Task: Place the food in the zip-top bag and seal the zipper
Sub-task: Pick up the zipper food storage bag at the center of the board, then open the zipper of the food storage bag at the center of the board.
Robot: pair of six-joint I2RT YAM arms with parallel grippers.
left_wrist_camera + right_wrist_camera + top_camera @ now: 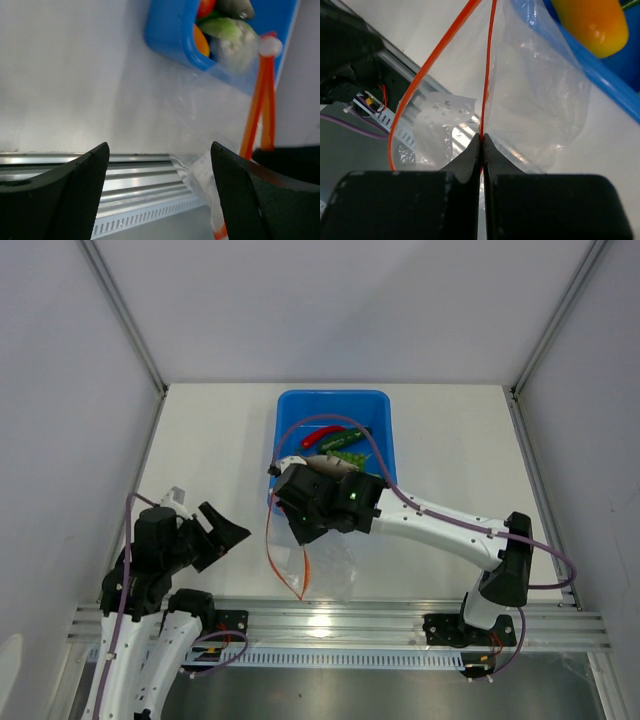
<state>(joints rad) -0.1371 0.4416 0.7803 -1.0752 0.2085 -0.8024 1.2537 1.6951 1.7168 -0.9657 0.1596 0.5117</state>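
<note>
At the right tool point(481, 136), the clear zip-top bag point(535, 100) gapes.

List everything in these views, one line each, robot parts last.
bin: one, blue, far middle of the table
chili: one, red, in the bin
green pieces: at least two, green, in the bin by the chili
fish: one, grey, bin's near end
cauliflower: one, white-green, bin's near corner
yellow-orange piece: one, bin's near edge
zip-top bag: one, clear, between bin and arm bases
zipper: one, orange-red, along the bag's mouth, unsealed
table: one, white
left gripper: one, black, open, left of the bag
right gripper: one, black, fingers shut on the zipper
</note>
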